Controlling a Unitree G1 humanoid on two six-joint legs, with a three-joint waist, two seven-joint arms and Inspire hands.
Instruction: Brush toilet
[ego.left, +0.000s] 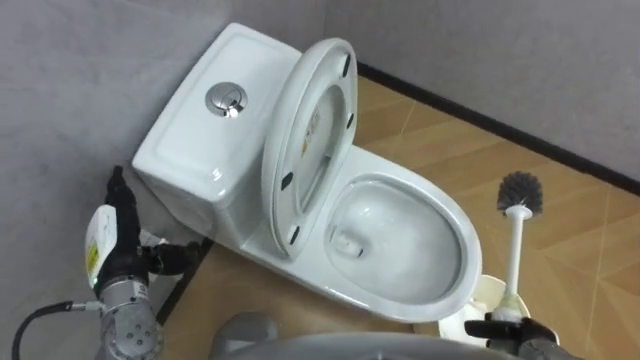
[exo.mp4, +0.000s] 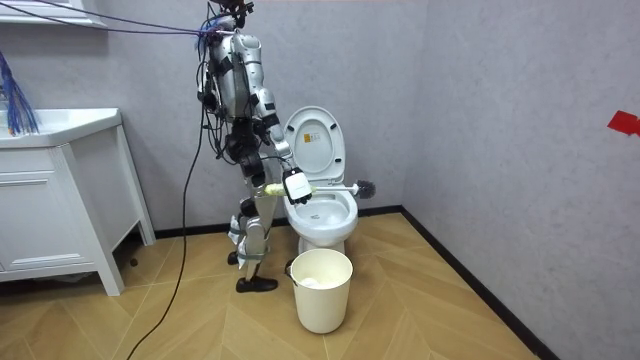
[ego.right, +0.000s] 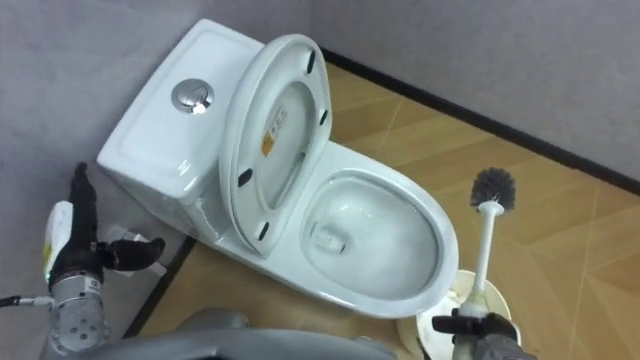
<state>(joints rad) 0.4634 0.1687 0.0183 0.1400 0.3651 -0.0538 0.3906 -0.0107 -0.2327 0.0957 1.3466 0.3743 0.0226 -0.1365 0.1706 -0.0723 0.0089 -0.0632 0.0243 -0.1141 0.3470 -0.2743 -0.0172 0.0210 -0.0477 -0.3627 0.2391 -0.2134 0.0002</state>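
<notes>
A: Where the robot stands beside the toilet (ego.left: 245, 215) and looks down on it, what lies farthest left?

B: Its left hand (ego.left: 128, 250), low beside the tank (ego.left: 200, 130). The dark fingers are loose, with one pointing up and the others reaching toward the foot of the tank. It holds nothing.

A: And moving right from there?

B: The white tank sits against a grey wall (ego.left: 80, 60), with a round chrome flush button (ego.left: 226, 98) on its top. Next comes the raised seat and lid (ego.left: 282, 150), tipped back against the tank. Right of that, the oval bowl (ego.left: 400, 255) lies open.

A: Where is the toilet brush (ego.left: 515, 250)?

B: Right of the bowl, apart from its rim and not inside it. The white handle runs from the lower right away from the robot. It ends in a round grey bristle head (ego.left: 520, 192) that hangs over the wooden floor (ego.left: 580, 230). In the room view the handle is level, above the height of the bowl, with the head pointing to the room view's right.

A: What holds it?

B: The right hand (ego.left: 505, 330), at the bottom right. Its dark fingers are wrapped round the near end of the handle.

A: Is anything below that hand?

B: A cream waste bin (ego.left: 492, 292) stands on the floor, just beside the front of the bowl.

A: And the wider room?

B: The robot stands upright on both feet, on the side of the toilet toward the room view's left. A white vanity cabinet (exo.mp4: 50, 200) stands well apart, at that view's left edge.
</notes>
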